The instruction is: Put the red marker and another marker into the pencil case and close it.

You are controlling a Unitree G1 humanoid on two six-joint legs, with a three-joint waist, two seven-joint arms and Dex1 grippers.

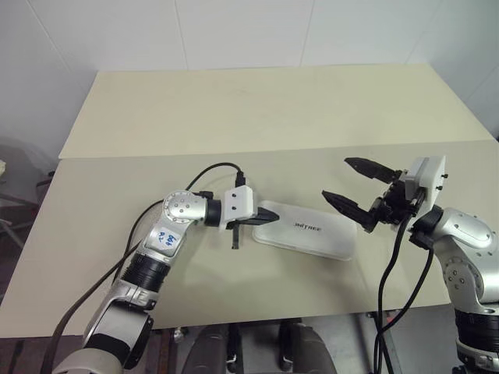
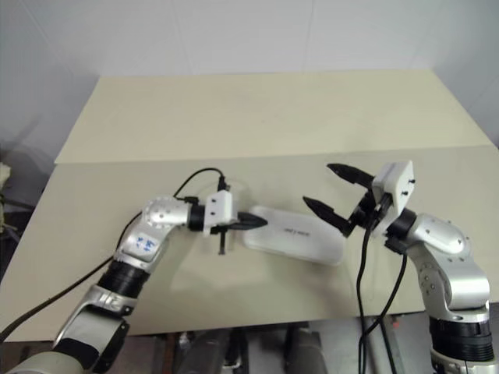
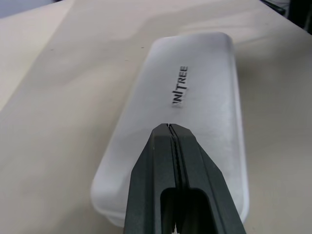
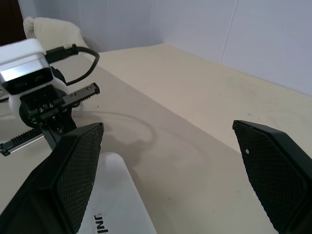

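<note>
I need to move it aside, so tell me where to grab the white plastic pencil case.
Grip the white rounded plastic pencil case across its narrow width near the free end by the open right gripper, probably coming from above: it lies flat and closed on the beige table, and the shut left gripper sits over the other end.

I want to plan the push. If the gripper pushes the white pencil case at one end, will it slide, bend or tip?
The pencil case looks like a smooth hard shell, so it probably stays stiff and slides easily on the bare table. It lies flat and low, so tipping seems unlikely. The shut left gripper is at one end, so a sideways push there may turn it rather than move it straight.
</note>
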